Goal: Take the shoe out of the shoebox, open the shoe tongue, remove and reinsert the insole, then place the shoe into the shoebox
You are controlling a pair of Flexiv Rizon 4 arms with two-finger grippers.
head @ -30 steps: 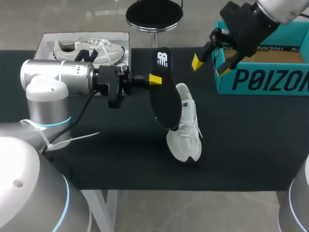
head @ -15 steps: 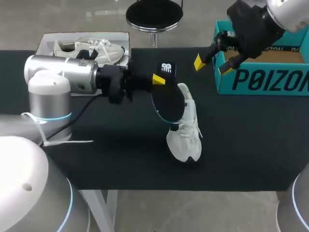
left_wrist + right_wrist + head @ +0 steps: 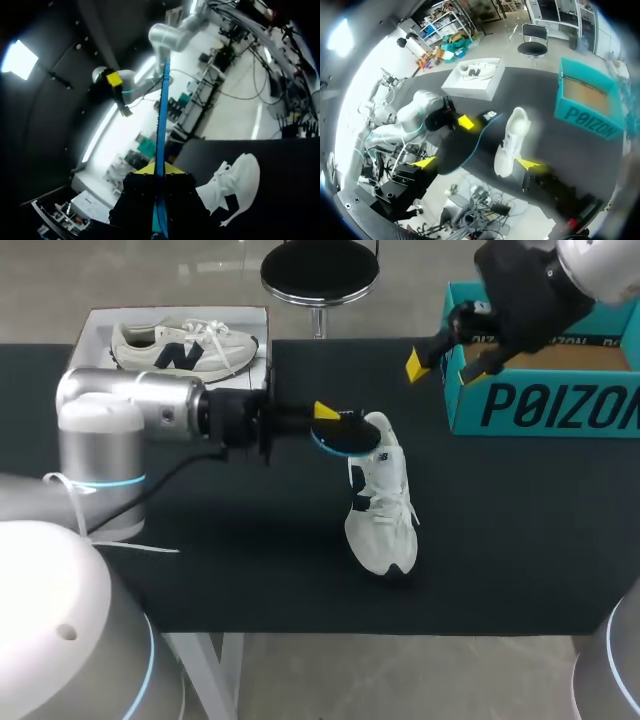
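From above, the teal shoebox (image 3: 470,410) stands at the table's (image 3: 520,540) far right with only its brown cardboard floor showing. At the far left a white box (image 3: 92,328) holds a beige sneaker (image 3: 180,344). The white shoe (image 3: 382,502) lies out on the black table between them, toe toward the near edge. The left gripper (image 3: 328,414) is clamped on the insole (image 3: 346,437), which is steeply tilted above the shoe's heel; whether the two touch cannot be told. The right gripper (image 3: 438,362) hangs at the shoebox's near left corner, fingers apart, holding nothing. In the left wrist view the insole runs edge-on as a thin blue line out from between the pinching fingers, with the shoe on the table just beside the gripper. In the right wrist view the two yellow tips stand wide apart. Ahead of them lie the shoe, the shoebox with its bare brown floor and the white box with its sneaker. A second ago the insole hung upright, its broad black face and white mark turned to the head camera. The left wrist has since rolled it nearly edge-on to that camera, while the shoe has stayed put and the right gripper has barely shifted.
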